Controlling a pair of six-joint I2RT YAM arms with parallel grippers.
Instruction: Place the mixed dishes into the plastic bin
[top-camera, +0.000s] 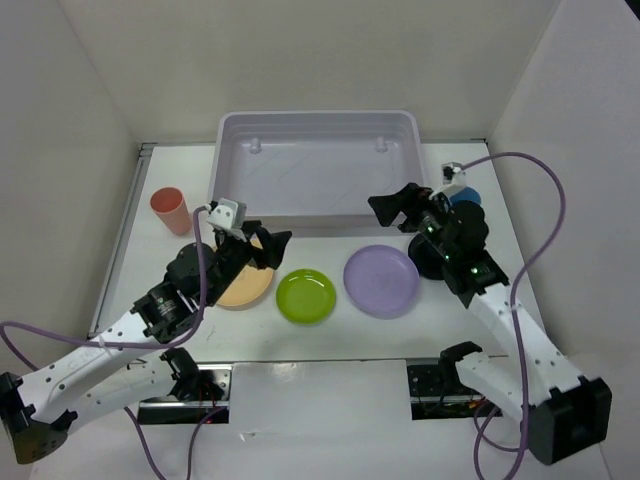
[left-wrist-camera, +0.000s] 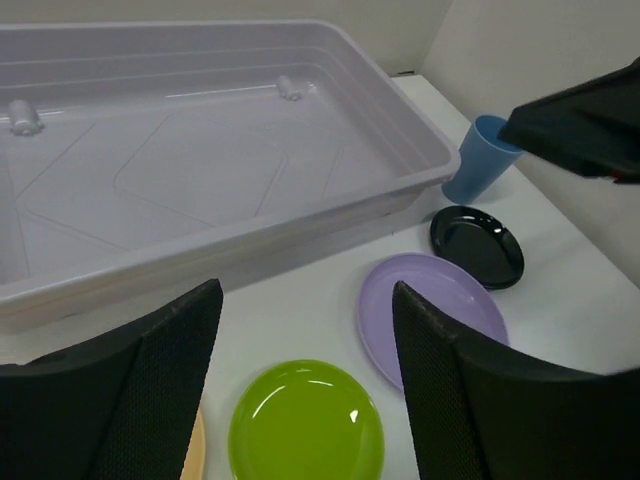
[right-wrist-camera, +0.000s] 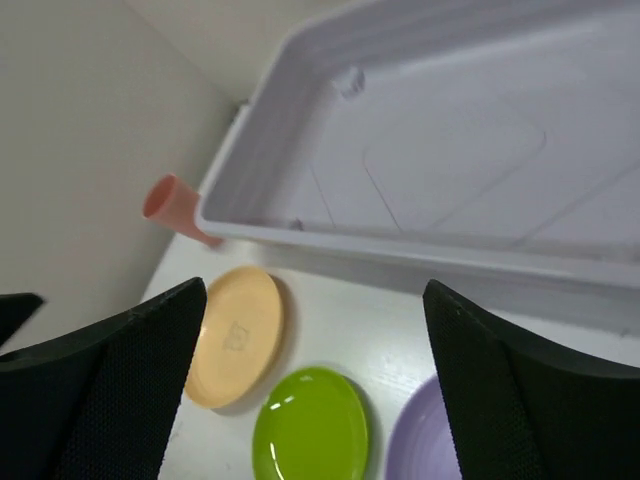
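Note:
The plastic bin (top-camera: 317, 122) stands empty at the back of the table. In front of it lie the pale orange plate (top-camera: 248, 286), lime green plate (top-camera: 306, 296), lilac plate (top-camera: 381, 280) and small black plate (left-wrist-camera: 477, 245). The coral-red cup (top-camera: 169, 210) stands at the far left. The blue cup (left-wrist-camera: 480, 160) stands at the bin's right end. My left gripper (top-camera: 262, 243) is open and empty above the orange plate's far edge. My right gripper (top-camera: 397, 208) is open and empty above the bin's near right rim, beside the black plate.
White walls close in the table at the left, back and right. Purple cables loop from both arms, one (top-camera: 545, 215) arching over the table's right side. In the right wrist view the bin (right-wrist-camera: 450, 150), orange plate (right-wrist-camera: 235, 335) and green plate (right-wrist-camera: 310, 428) show below my fingers.

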